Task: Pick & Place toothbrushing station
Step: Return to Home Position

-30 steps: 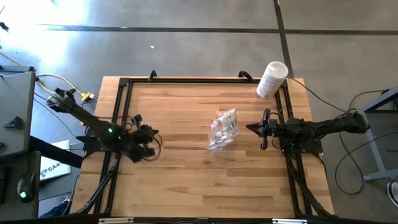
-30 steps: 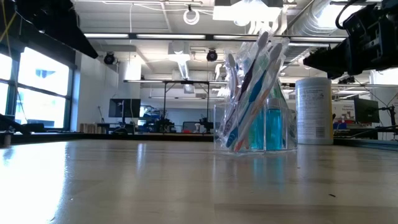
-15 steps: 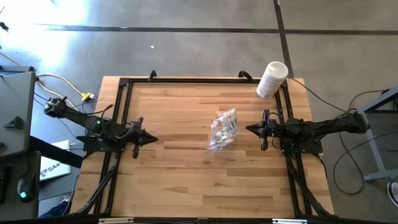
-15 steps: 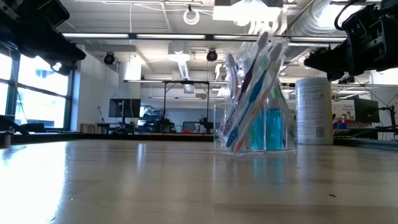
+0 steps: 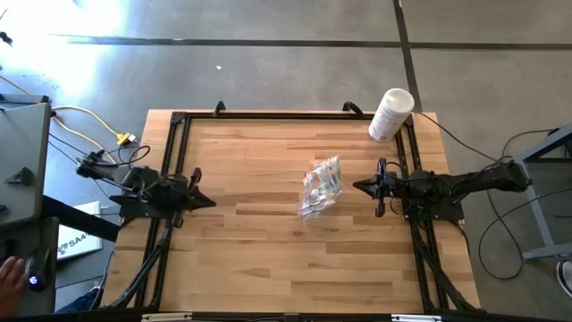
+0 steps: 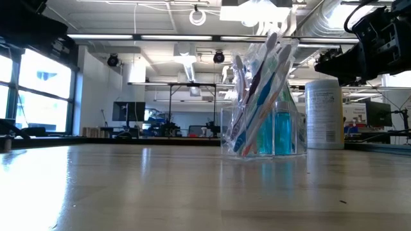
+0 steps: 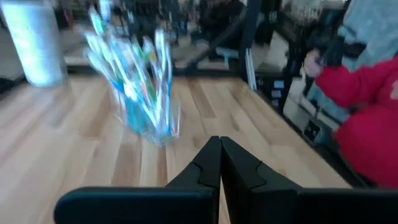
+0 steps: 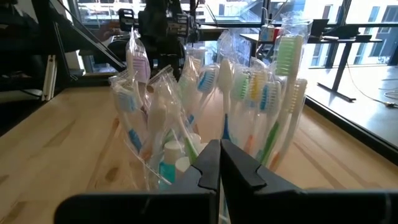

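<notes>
The toothbrushing station (image 5: 321,185) stands on its base near the table's middle: a clear rigid holder with several slim wrapped toothbrushes and small bottles of teal liquid, also in the low view (image 6: 263,102), the left wrist view (image 7: 134,87) and the right wrist view (image 8: 211,99). My right gripper (image 5: 357,186) is shut and empty just right of it, pointing at it. My left gripper (image 5: 211,202) is shut and empty near the table's left edge, far from the holder.
A white cylindrical container (image 5: 391,114) stands at the table's far right corner. A black frame (image 5: 179,125) runs along the table's edges. A person in red (image 7: 367,118) is beyond the table in the left wrist view. A hand (image 5: 9,273) shows at the picture's lower left.
My left arm has drawn back toward the table's left edge and straightened, its gripper now pointing toward the holder. The holder and my right arm have kept still.
</notes>
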{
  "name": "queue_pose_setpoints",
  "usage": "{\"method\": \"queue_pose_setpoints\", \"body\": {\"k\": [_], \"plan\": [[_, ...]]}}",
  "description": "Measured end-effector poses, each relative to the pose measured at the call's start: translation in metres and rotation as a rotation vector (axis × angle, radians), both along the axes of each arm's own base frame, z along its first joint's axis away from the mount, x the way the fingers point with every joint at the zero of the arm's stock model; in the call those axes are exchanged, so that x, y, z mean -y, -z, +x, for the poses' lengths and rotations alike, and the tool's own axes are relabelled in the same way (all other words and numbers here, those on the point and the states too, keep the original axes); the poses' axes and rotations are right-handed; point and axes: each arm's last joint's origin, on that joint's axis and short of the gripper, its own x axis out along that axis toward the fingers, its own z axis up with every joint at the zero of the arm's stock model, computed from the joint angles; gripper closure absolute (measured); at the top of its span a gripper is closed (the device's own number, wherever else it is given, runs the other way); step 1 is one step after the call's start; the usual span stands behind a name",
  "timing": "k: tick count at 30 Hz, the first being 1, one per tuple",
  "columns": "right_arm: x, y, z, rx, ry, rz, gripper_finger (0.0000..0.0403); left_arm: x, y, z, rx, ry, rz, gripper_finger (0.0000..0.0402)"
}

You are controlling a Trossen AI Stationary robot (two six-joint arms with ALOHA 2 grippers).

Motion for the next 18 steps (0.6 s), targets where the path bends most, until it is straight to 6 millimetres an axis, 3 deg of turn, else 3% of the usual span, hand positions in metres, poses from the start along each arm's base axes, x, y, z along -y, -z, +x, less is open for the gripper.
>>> {"method": "queue_pose_setpoints", "body": {"k": [10, 18], "plan": [[0.000, -0.001, 0.000, 0.003, -0.001, -0.002, 0.0401, 0.003, 0.026, 0.008, -0.065, -0.009, 0.020, 0.0401], [0.000, -0.002, 0.000, 0.012, 0.004, -0.002, 0.0401, 0.004, 0.028, 0.010, -0.026, 0.021, 0.016, 0.0401]]}}
